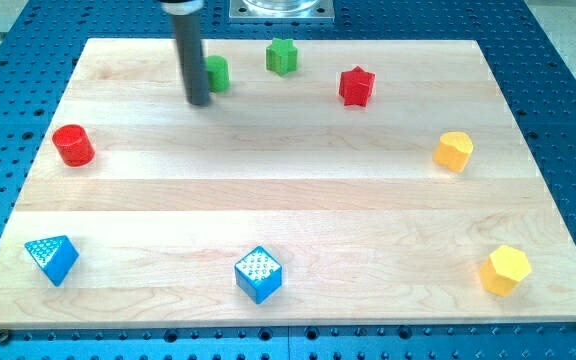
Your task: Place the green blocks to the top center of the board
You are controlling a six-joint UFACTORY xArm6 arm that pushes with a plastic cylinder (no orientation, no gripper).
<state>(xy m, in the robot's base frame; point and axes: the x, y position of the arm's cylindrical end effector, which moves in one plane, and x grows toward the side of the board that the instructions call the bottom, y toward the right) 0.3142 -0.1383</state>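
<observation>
A green cylinder (216, 73) lies near the view's top, left of centre, partly hidden behind my rod. A green star block (282, 56) lies near the top centre, apart from the cylinder. My tip (199, 101) rests on the board just below and left of the green cylinder, close to it; I cannot tell whether it touches.
A red star block (357, 86) lies right of the green star. A red cylinder (73, 145) is at the left edge. Two yellow blocks (453, 151) (505, 270) are at the right. A blue triangle (52, 257) and a blue cube (258, 274) lie along the bottom.
</observation>
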